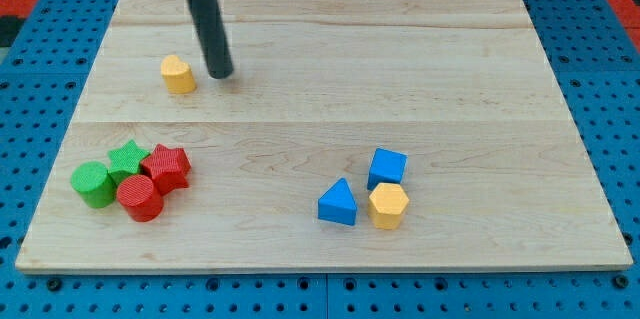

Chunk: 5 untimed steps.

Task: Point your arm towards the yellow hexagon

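Tip, bare and holding nothing, sits beside yellow heart-shaped block; mistaking it for yellow hexagon risks pointing wrong

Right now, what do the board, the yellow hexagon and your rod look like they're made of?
The board looks like pale unfinished wood: grain lines and plank seams show. The yellow hexagon, beside the blue cube and blue triangle, looks like painted wood or plastic with a smooth, even, matte colour; I can't tell which. The rod looks like dark metal or plastic with a slight sheen; my tip sits near the other yellow block.
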Each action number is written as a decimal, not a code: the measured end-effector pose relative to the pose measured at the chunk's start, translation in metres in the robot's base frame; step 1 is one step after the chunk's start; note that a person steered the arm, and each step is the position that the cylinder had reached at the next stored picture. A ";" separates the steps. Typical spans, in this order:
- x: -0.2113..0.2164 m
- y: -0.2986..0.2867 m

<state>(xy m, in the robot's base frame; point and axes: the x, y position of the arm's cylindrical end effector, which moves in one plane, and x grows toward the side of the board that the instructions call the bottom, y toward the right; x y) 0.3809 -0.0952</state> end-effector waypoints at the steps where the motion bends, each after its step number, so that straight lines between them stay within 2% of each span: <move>1: 0.057 0.068; 2: 0.097 0.153; 3: 0.115 0.241; 4: 0.162 0.246; 5: 0.173 0.181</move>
<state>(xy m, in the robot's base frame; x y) 0.5539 0.0855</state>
